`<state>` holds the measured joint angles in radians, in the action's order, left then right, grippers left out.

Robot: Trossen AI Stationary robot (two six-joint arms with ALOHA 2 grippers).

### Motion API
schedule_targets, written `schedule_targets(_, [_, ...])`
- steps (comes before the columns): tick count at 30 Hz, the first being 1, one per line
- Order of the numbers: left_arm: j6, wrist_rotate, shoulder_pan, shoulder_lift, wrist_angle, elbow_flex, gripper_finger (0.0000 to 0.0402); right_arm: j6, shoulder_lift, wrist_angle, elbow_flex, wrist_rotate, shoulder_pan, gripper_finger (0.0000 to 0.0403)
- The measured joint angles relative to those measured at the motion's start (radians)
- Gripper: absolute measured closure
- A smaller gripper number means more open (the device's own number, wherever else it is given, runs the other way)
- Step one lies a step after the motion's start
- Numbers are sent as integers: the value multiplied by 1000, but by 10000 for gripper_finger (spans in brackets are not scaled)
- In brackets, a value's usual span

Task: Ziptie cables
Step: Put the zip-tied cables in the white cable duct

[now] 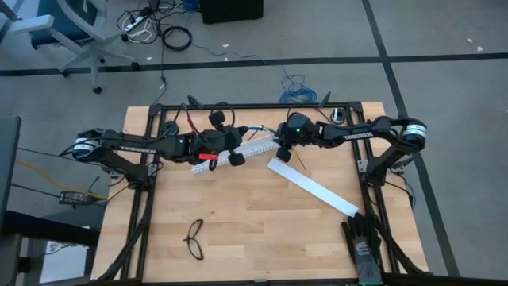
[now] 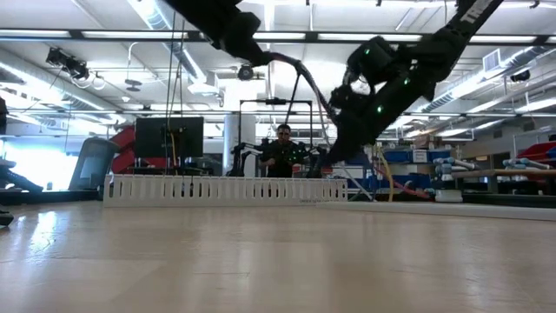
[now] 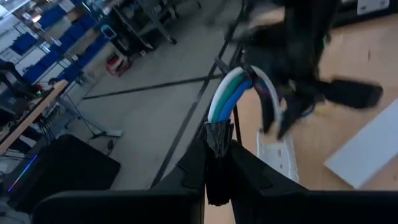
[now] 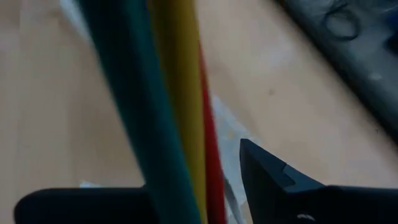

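Note:
The cables point(image 3: 231, 93) are a bundle of white, blue and green wires joined at a dark end. They arc in the air over the table's far middle point(image 1: 255, 130). My left gripper point(image 3: 217, 149), coming from the table's left point(image 1: 235, 148), is shut on that dark end. My right gripper point(image 1: 279, 148) meets the bundle's other end from the right. In its wrist view green, yellow and red wires point(image 4: 168, 118) run between its fingers, with a narrow gap beside one finger point(image 4: 273, 177). I cannot make out the ziptie in any view. My left gripper pinches the bundle's dark joined end point(image 3: 217, 134) between its two fingers. The fingers lie along the bundle, roughly level, coming from the table's left. The wires rise out past the fingertips and curve over toward my right gripper, clear of the table. My right gripper has the wires between its fingers, but I cannot tell whether it touches them.
A white toothed strip point(image 1: 255, 148) lies under both grippers and shows as a low fence in the low view point(image 2: 226, 189). A wide flat white strip point(image 1: 313, 187) lies at the right. Black glasses point(image 1: 194, 238) sit near the front, a dark glove-like object point(image 1: 362, 242) at front right.

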<state>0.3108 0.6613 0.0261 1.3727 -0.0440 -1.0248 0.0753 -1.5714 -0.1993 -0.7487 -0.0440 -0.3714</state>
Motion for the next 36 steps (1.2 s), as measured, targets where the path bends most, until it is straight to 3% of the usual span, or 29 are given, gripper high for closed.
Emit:
schedule_targets(3, [4,-5,1,0,27,0,356,-6,-83,-35,0,28,1,327])
schedule_targets(9, [0,25,1,-1,-37,0,356,-9,-139,-75,-3,13,6,393])
schedule_targets(17, [-7,52,12,-49,-132,-2,356,21,-1,-4,3,8,5,400])
schedule_targets(22, [-54,55,34,-87,-258,-3,356,24,81,29,2,61,-15,402])
schedule_targets(31, [-192,21,76,-85,-512,-3,356,42,88,59,-5,95,-62,402])
schedule_targets(36, [-238,89,96,-87,-632,3,356,73,86,136,-13,49,-76,402])
